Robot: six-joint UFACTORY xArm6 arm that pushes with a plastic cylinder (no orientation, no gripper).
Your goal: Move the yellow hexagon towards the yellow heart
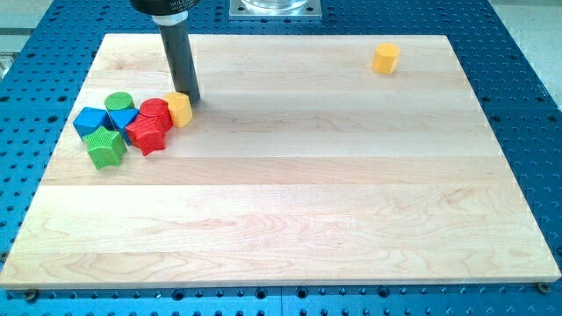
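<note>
A yellow block (179,110), which looks like the heart, sits at the right end of a cluster of blocks at the view's left. A second yellow block (385,58), seemingly the hexagon, stands alone near the view's top right. My tip (190,99) is down on the board just above and right of the left yellow block, touching it or nearly so. The rod rises from there to the view's top edge.
The cluster also holds a red cylinder (154,110), a red star (147,133), a green cylinder (119,102), a green star (106,147) and two blue blocks (90,120) (122,118). The red blocks touch the left yellow block. The wooden board (307,202) lies on a blue perforated table.
</note>
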